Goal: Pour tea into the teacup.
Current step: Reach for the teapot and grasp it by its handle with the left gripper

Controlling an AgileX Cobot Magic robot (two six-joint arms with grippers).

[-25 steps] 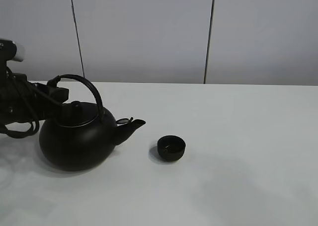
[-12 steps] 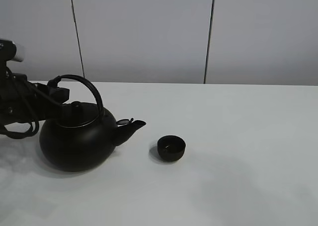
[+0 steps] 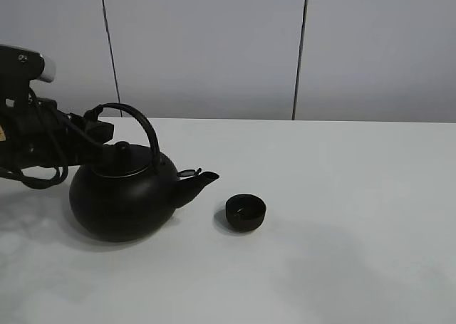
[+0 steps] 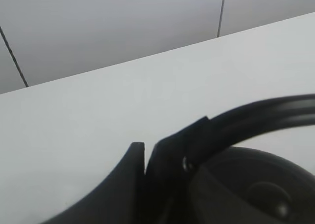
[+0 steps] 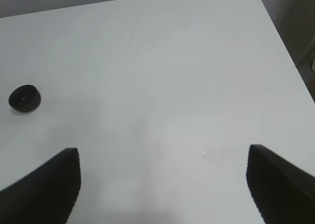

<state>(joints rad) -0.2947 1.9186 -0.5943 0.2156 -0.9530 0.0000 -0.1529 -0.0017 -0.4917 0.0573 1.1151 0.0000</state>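
The big round black kettle [image 3: 125, 196] is on the left of the white table [image 3: 342, 196], its spout [image 3: 203, 178] pointing right at the teacup. The teacup [image 3: 246, 211] is small, low and matte black, and stands a short gap right of the spout; it also shows in the right wrist view [image 5: 23, 98]. My left gripper [image 3: 100, 129] is shut on the kettle's arched handle [image 3: 142, 124]. The left wrist view shows the fingers [image 4: 162, 155] clamped on the handle [image 4: 266, 113] above the lid [image 4: 256, 189]. My right gripper [image 5: 162, 184] is open and empty, off to the right of the cup.
A grey panelled wall [image 3: 214, 46] stands behind the table. The table's right edge [image 5: 283, 42] shows in the right wrist view. Cables [image 3: 35, 174] hang from the left arm beside the kettle.
My left gripper has moved the kettle right and slightly up, bringing the spout closer to the teacup. The teacup has not moved.
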